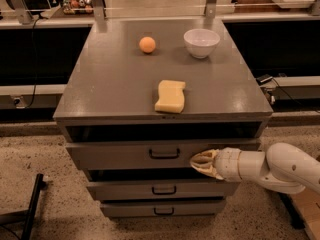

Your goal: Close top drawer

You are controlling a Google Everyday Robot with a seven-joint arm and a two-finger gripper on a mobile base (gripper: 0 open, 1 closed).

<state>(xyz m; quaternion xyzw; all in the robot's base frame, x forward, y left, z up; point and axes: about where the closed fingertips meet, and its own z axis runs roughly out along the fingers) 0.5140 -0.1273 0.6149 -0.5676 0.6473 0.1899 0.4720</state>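
Note:
The top drawer (120, 155) of a grey cabinet stands slightly pulled out, with a thin dark gap above its flat grey front and a small dark centre handle (164, 154). My gripper (199, 161), on a white arm coming in from the right, presses its tan fingertips against the drawer front just right of the handle. The fingers lie close together and hold nothing.
On the cabinet top (100, 84) lie a yellow sponge (170, 96), an orange ball (147, 44) and a white bowl (201, 42). Two shallower drawers (160, 189) sit below. A dark pole (30, 206) stands at the lower left on the speckled floor.

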